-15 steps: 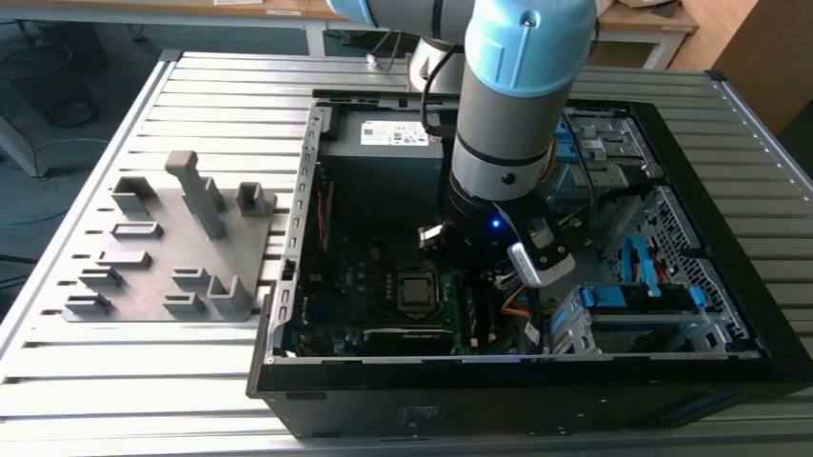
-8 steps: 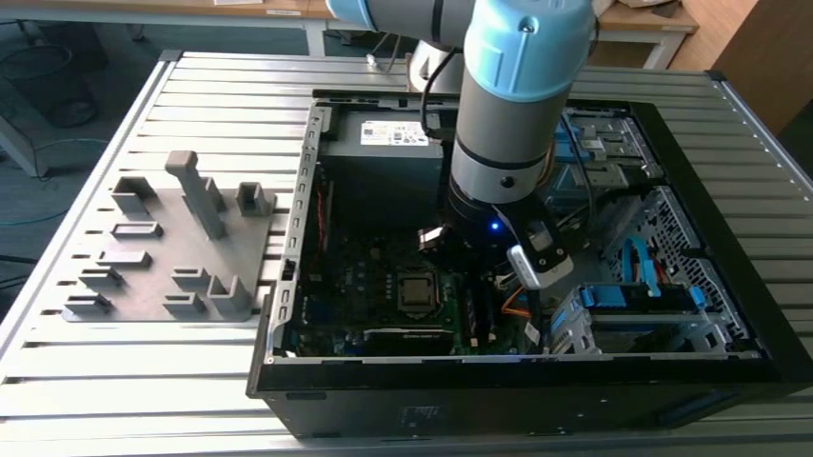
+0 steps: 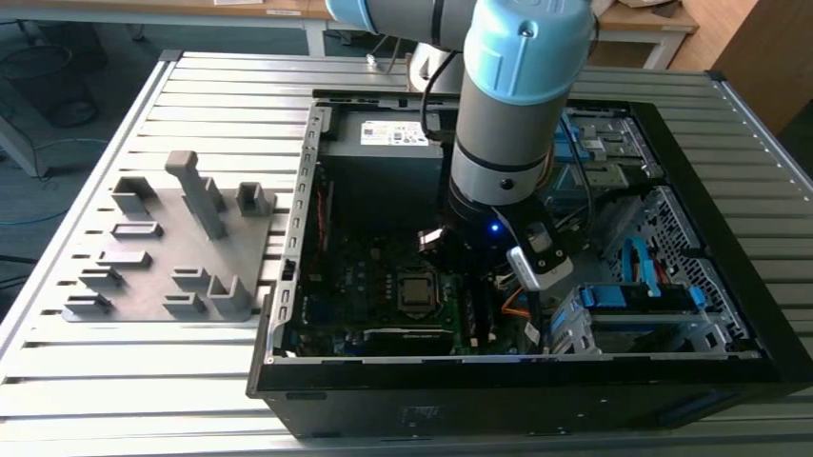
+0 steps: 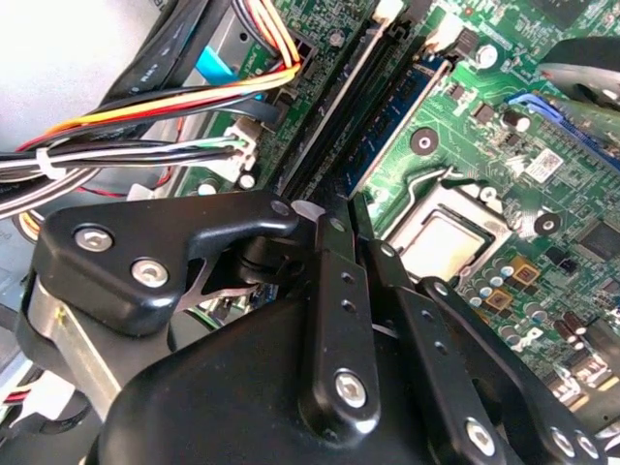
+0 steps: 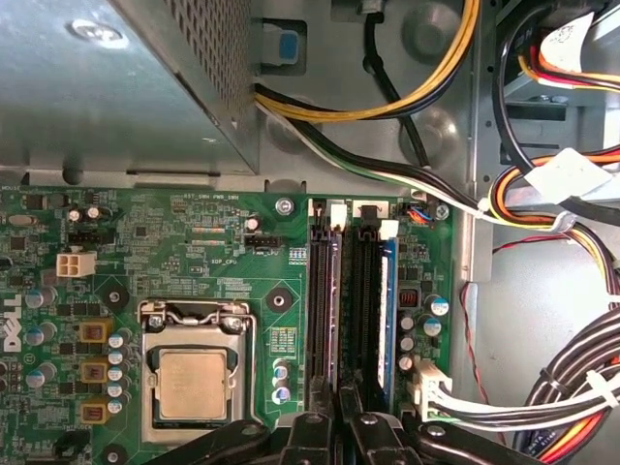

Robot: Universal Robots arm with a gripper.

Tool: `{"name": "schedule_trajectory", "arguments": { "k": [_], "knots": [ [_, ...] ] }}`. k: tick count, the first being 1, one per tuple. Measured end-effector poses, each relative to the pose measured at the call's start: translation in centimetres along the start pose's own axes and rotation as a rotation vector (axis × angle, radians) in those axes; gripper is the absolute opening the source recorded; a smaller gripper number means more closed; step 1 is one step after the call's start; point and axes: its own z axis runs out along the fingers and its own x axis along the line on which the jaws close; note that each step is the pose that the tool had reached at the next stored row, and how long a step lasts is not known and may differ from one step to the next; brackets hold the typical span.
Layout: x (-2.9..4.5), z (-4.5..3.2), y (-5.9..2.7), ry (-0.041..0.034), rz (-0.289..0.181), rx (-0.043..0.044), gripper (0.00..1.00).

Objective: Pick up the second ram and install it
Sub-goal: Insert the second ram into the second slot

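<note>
Table (image 3: 152, 381): slatted metal top, carrying a grey fixture plate and an open computer case side by side.
Computer case (image 3: 508, 390): black, lying with its side off, towards the exterior view's right; motherboard, drive cages and cabling exposed inside.
Arm (image 3: 508, 114): grey and pale blue, reaching straight down into the case over the middle of the board.
Fixture plate (image 3: 152, 286): grey, with upright blocks of differing heights, just beside the case on the exterior view's left.
Motherboard (image 5: 194, 242): green, flat on the case floor, bordered by a perforated metal box in the first wrist view.
Cable bundle (image 5: 581, 387): black, white, yellow, orange and red wires, running along the case wall beside the memory slots.
Processor socket (image 5: 191, 383): metal frame around a square silver chip, set near the slots on the side away from the cables.
Claw (image 4: 344, 228): black linkages low over one end of the memory slot row, seen in both wrist views; shut.
Memory slots (image 5: 363, 300): dark parallel rows with pale clips at their far ends, between the socket and the cables.
Second ram (image 5: 388, 320): blue-green stick standing on edge at the socket side of the slot row, touching the neighbouring dark row; in the second wrist view (image 4: 402, 107) dark patches along its face, its near end passing under the claw.
</note>
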Motion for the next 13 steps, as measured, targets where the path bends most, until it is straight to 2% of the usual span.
{"name": "schedule_trajectory", "arguments": {
  "k": [6,7,8,10,13],
  "knots": [
    [0.01,0.05,0.02,-0.0002,0.000,-0.0009,0.15],
    [0.01,0.04,0.01,-0.0002,0.000,-0.0003,0.21],
    [0.01,0.02,0.00,-0.0001,0.000,0.0011,0.21],
    [-0.01,-0.47,-0.01,0.0000,0.000,0.0021,0.21],
    [-0.06,-1.80,-0.01,-0.0002,0.000,0.0023,0.21]
  ]
}}
